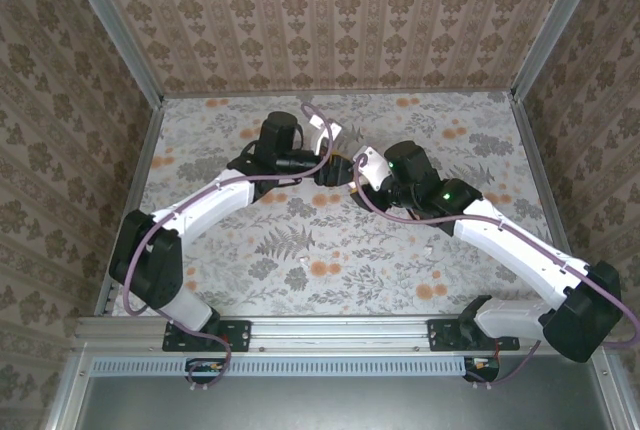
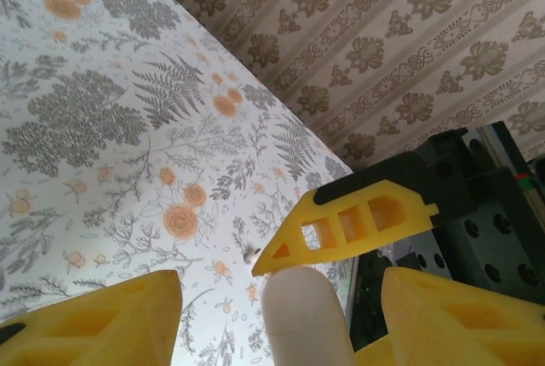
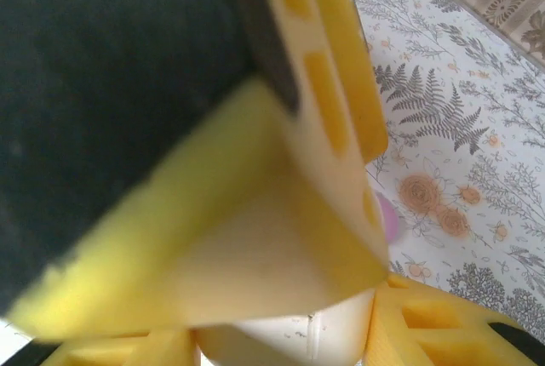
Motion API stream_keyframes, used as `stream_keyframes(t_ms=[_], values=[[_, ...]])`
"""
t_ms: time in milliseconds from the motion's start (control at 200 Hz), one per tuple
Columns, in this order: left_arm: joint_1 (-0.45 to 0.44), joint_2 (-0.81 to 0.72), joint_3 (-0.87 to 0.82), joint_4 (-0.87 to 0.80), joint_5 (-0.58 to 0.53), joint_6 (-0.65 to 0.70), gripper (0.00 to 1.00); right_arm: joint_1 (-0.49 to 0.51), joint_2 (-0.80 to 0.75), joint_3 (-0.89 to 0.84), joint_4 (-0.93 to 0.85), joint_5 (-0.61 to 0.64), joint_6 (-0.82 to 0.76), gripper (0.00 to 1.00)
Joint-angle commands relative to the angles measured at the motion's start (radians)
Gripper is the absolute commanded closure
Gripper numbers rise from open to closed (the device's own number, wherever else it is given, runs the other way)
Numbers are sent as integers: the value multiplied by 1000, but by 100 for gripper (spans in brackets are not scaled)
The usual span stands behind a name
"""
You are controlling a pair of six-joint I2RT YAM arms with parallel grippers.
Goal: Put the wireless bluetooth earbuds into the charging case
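The small glossy white rounded charging case (image 2: 302, 319) is up off the floral-patterned tabletop (image 1: 330, 250), in the middle of it where my two arms meet. My right pincer (image 3: 285, 340) looks clenched on the case: the white shell sits snug between its yellow fingers, and in my left wrist view one of those fingers (image 2: 349, 225) touches the top of the shell. My left pincer (image 2: 281, 285) is released, its yellow fingers standing to either side of the case with a gap on both flanks. I judge the case to be light and rigid but slick. With its polished, curved shell it could squirt out of a grip set on the rounded corners, so I would hold it across the two flattest faces, low on the body and clear of the lid half. A fine seam shows on the shell in my right wrist view, but I cannot tell whether the lid is up or down. The inside is hidden, so I cannot say whether either well is filled. A tiny white speck (image 1: 425, 247) lies on the tabletop near my right forearm. It may be one of the earbuds, though it is too small to be sure. Being that tiny, smooth and featherlight, an earbud needs a fingertip pinch only.
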Motion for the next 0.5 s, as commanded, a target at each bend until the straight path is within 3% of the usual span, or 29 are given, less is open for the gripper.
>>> stream_keyframes(t_ms=[0, 180, 405, 495], values=[[-8, 3, 30, -43, 34, -6, 37, 7, 5, 20, 50, 31, -2, 57], [-17, 2, 29, -61, 42, -2, 38, 6, 12, 18, 53, 48, -7, 57], [-24, -13, 30, -100, 26, 7, 57, 6, 3, -12, 82, 50, -4, 57], [-24, -21, 30, -122, 26, 21, 58, 6, 5, -25, 89, 57, -3, 57]])
